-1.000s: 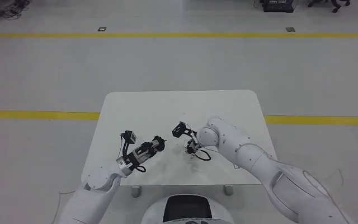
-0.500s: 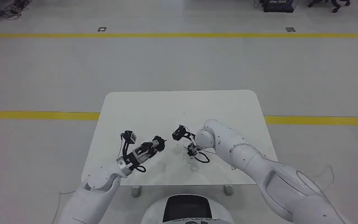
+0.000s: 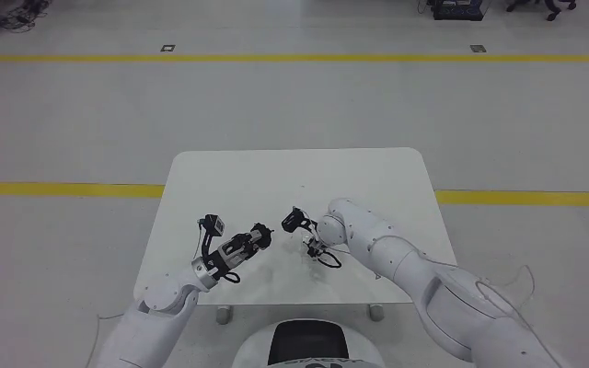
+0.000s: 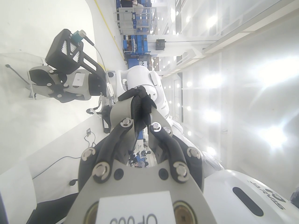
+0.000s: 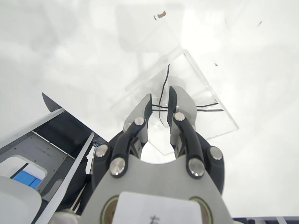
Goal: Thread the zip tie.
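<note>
- Our left gripper (image 4: 140, 104) hangs closed above the table (image 3: 276, 184); whether it grips anything, we can't tell.
- Our right gripper (image 5: 160, 99) stands part open, empty, astride a zip tie (image 5: 165, 79) in the clear tray (image 5: 224, 108).
- Pickup step, we judge; next, pinch it squarely.

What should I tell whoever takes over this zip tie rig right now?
Left pincer: shut, over the table, apart from the job.
Right pincer: open, straddling the black zip tie at the clear stand.
Done: the open pincer is lined up on the tie.
To do: grip the tie and thread it; I cannot tell whether it is looped yet.
</note>
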You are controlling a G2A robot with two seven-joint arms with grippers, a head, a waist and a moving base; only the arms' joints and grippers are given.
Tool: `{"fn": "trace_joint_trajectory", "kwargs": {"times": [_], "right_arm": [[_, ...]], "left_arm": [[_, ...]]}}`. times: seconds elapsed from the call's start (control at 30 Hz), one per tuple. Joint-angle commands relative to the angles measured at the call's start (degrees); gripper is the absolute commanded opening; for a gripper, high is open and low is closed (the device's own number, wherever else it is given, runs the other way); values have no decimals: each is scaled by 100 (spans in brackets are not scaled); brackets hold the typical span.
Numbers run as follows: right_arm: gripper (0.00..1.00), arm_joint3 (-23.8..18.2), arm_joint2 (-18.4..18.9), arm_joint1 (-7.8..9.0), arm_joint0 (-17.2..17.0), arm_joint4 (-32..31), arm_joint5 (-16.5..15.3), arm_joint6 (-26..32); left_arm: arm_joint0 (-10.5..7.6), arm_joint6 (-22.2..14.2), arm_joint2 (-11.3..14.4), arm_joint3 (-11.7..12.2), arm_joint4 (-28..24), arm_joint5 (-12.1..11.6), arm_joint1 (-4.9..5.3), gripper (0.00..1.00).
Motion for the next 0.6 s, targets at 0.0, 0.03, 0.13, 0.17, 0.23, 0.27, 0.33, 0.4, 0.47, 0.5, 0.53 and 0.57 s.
{"fn": "trace_joint_trajectory", "kwargs": {"times": [0.0,0.03,0.13,0.17,0.23,0.27,0.33,0.4,0.47,0.5,0.53,0.57], "right_arm": [[16,68,-12,-39,14,-35,4,-26],[16,96,-18,-56,18,-52,6,-38],[16,183,-33,-112,30,-98,18,-70],[16,207,-41,-128,34,-122,25,-76],[16,259,-52,-165,43,-163,34,-93],[16,280,-58,-180,47,-183,35,-101],[16,324,-75,-213,58,-256,62,-117],[15,356,-82,-241,62,-301,101,-131],[16,389,-98,-270,73,-391,175,-146],[16,395,-103,-283,71,-420,204,-155],[15,409,-103,-298,71,-445,232,-161],[15,420,-104,-309,73,-471,261,-161]], "left_arm": [[0,0,0,0,0,0,0,0],[0,0,0,0,0,0,0,0],[0,0,0,0,0,0,0,0],[0,0,0,0,0,0,0,0],[0,0,0,0,0,0,0,0],[0,0,0,0,0,0,0,0],[0,0,0,0,0,0,0,0],[0,0,0,0,0,0,0,0],[0,0,0,0,0,0,0,0],[0,0,0,0,0,0,0,0],[0,0,0,0,0,0,0,0],[0,0,0,0,0,0,0,0]]}}
